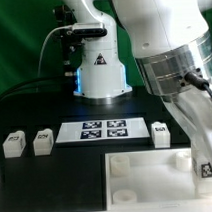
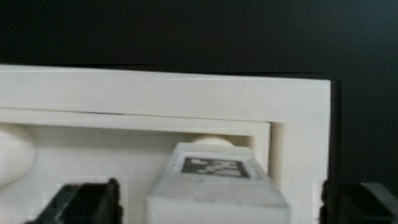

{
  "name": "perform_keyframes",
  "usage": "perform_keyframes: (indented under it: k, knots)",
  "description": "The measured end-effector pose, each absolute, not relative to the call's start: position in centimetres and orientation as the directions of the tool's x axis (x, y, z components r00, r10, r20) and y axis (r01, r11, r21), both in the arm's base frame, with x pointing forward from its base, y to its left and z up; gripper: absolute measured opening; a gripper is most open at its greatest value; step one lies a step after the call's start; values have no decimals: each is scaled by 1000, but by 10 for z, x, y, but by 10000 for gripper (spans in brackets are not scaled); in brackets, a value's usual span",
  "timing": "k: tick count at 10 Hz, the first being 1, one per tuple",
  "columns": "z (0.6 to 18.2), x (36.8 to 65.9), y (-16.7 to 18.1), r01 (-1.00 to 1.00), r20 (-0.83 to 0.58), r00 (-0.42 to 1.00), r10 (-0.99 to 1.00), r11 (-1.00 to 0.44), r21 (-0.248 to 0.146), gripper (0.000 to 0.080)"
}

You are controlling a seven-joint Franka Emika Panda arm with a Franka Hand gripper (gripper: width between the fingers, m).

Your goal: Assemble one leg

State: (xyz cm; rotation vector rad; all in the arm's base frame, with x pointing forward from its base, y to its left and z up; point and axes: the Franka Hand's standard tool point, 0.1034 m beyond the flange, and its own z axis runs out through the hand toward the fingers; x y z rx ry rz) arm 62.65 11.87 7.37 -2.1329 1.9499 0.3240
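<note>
The gripper [image 2: 222,208] is open. Its two black fingers [image 2: 82,205] stand one on each side of the leg [image 2: 214,182], and a gap shows between each finger and the leg, so neither finger touches it. The leg stands upright between them, with its black-and-white tag turned to the wrist camera. It is inside a corner of the large white tray-like piece [image 2: 160,95], close to the raised rim. A small round white form [image 2: 214,141] shows just behind the leg; I cannot tell if it is a socket or a peg.

In the exterior view the tray-like piece lies at the front of the black table [image 1: 37,187], toward the exterior view's right. Behind it the marker board [image 1: 102,131] lies flat near the middle of the table. The first spare leg [image 1: 11,145] and the second spare leg [image 1: 43,143] stand side by side on the exterior view's left, apart from the marker board. The third spare leg [image 1: 162,134] stands just beside the board's other end, near the arm.

The arm [image 1: 167,51] rises from the robot base [image 1: 101,74] at the back. It comes forward and down on the exterior view's right, large in the picture, and hides part of the tray-like piece. The wrist points down over that piece's corner, where the leg's tag shows low under it.
</note>
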Motion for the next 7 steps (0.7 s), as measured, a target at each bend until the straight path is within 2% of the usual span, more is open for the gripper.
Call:
perform_keyframes:
  k: [1,2,3,4,7]
  knots:
    - [73,626,119,-994,-315,107,-943,-103,-28,604]
    - [71,625,122,-948,-290,319,-902,-302,-103,640]
    - [73,624,128,-847,-224,532,-817,-514,-137,647]
    - [74,625,131,-763,-199,646,-737,-624,-167,647]
    - [72,625,127,-528,-137,849,-510,-822,-215,648]
